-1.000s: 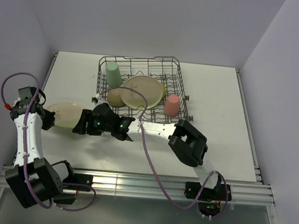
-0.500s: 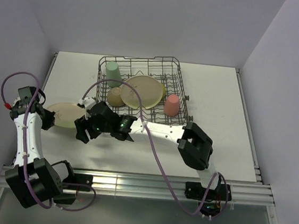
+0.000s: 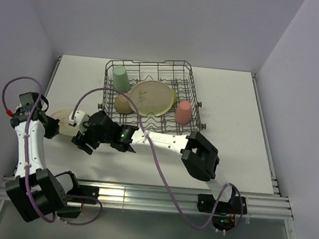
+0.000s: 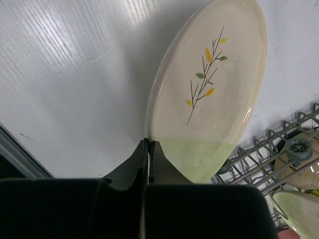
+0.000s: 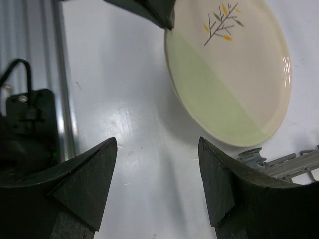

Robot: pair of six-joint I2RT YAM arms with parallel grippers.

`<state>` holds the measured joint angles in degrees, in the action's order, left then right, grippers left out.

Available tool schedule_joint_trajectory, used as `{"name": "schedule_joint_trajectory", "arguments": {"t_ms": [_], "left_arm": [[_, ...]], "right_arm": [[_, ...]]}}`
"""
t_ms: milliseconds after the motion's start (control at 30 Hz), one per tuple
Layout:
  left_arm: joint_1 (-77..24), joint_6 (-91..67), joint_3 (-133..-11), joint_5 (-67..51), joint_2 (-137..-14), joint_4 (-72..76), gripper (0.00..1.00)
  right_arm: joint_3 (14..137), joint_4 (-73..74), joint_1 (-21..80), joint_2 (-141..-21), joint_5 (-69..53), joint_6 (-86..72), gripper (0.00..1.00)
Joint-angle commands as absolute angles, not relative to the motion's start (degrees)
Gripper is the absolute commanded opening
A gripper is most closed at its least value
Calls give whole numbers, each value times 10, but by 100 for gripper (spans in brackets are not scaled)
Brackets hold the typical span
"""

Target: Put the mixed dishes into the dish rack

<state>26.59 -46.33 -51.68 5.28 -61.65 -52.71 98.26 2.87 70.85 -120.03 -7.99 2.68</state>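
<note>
The dish rack (image 3: pixel 153 67) stands on the white desk (image 3: pixel 235 104). Inside it are a mint-green cup (image 3: pixel 120 78) at its far left, a coral-pink cup (image 3: pixel 183 112) at its near right, a large cream plate (image 3: pixel 150 97) with a sprig motif leaning across its middle, and a smaller cream dish (image 3: pixel 124 102) just left of that plate. Outside the rack, off its near left corner, a second cream plate (image 4: pixel 214 99) with a leaf sprig and a pale green segment is pinched at its rim by the left tool (image 4: pixel 148 145), whose jaws are clenched on the edge. Whether the plate's far edge touches the desk I cannot tell. The right tool (image 5: pixel 157 144) hangs over the desk on the side of this plate nearer the rack, close beside it, its jaws spread wide and grasping nothing. A rack corner (image 5: pixel 279 159) shows just past the plate.
</note>
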Motion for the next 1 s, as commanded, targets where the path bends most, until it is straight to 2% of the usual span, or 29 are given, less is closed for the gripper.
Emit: {"name": "schedule_joint_trajectory", "arguments": {"t_ms": [0, 600, 967], "left_arm": [[268, -458, -548, 31, -605, -512, 0], [268, -449, -553, 22, -588, -531, 0], [267, -446, -553, 7, -584, -533, 0]], "right_arm": [[1005, 4, 712, -1230, -50, 98, 73], [1096, -36, 729, -1317, 23, 185, 72], [1201, 10, 735, -1396, 55, 216, 72]]}}
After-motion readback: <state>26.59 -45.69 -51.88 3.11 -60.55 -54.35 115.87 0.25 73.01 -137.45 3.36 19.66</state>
